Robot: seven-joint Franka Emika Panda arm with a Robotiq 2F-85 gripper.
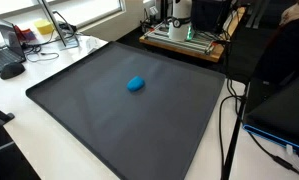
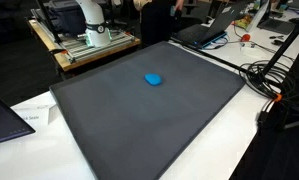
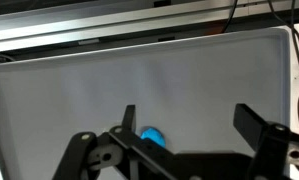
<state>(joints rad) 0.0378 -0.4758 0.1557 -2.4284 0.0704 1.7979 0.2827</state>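
Gripper (image 3: 185, 115) jaws spread wide, holding nothing. Blue lump (image 3: 152, 137) on gray mat (image 3: 139, 80), half hidden behind gripper body. Paper (image 2: 29, 119) print unreadable.

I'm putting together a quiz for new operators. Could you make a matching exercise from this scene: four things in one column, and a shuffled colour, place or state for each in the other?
Things:
1. small object
2. mat
3. gripper
4. cables

Descriptions:
A. open
B. blue, lying on the mat
C. black, beside the mat
D. dark grey, spread flat

Pairs: 1-B; 2-D; 3-A; 4-C
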